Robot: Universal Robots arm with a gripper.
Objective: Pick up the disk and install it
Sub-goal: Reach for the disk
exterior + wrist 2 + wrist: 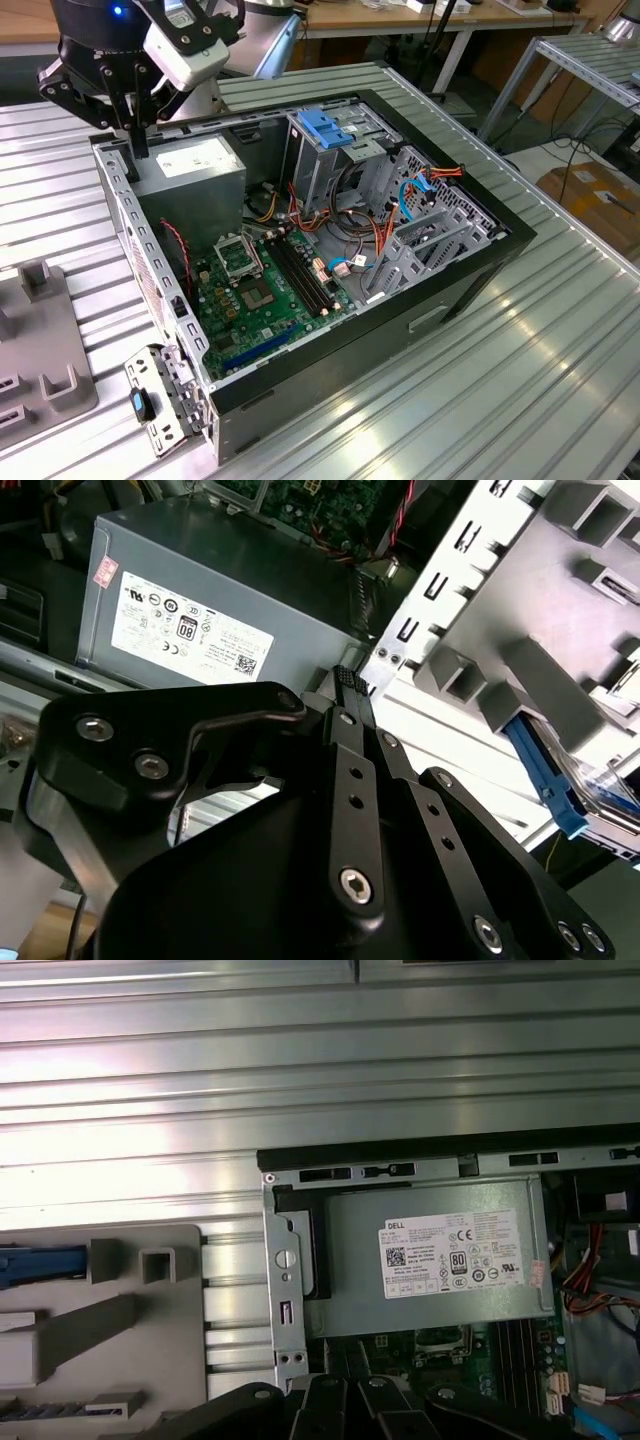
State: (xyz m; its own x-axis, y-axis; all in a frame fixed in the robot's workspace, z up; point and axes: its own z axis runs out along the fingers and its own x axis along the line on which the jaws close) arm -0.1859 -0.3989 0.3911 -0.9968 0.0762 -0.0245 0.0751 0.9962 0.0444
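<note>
jaws: hanging over the computer case corner by its power supply, pressing together on nothing | disk: lying in the grey fixture on the tabletop, just outside the computer case

The disk rests in a grey holder tray outside the computer case. In the second wrist view its blue plastic carrier and a sliver of silvery body run off the frame's edge. In the first wrist view the disk appears as a flat blue strip, also cut by the frame's edge.
</note>
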